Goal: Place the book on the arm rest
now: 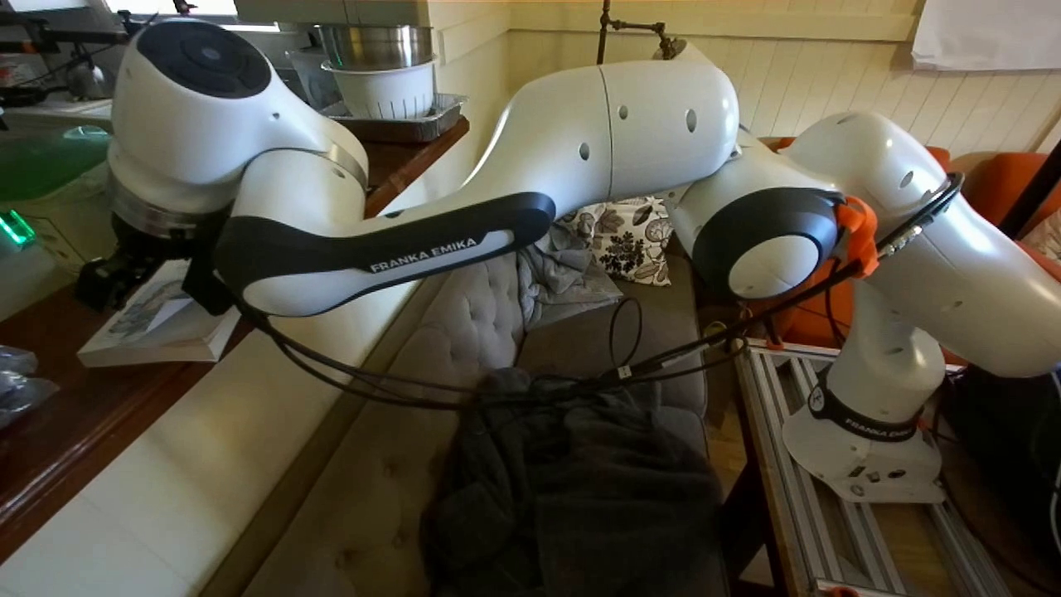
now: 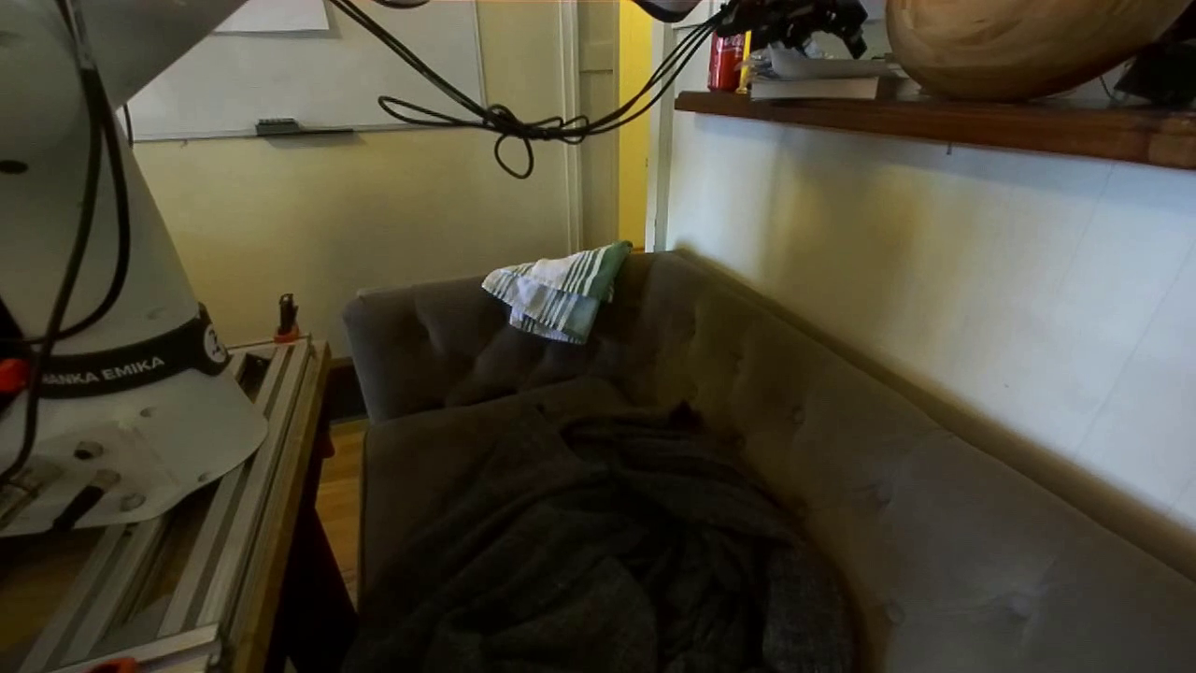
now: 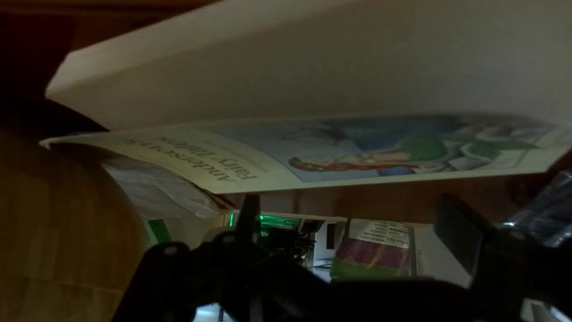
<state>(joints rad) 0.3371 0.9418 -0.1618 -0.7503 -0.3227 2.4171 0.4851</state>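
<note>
The book lies flat on the wooden ledge. Its cream cover with a coloured picture and title shows in the wrist view, one corner curling away from the pale pages. Its edge shows in an exterior view. My gripper is over the book with its fingers spread wide. In the wrist view the open jaws hold nothing, and the book is beyond the fingertips. Whether a finger touches it I cannot tell. The sofa's arm rest is at the sofa's end, partly under a striped towel.
A wooden bowl stands close beside the book, also in the wrist view. A red can and clear plastic are on the ledge. A dark blanket lies on the sofa. Cables hang from the arm.
</note>
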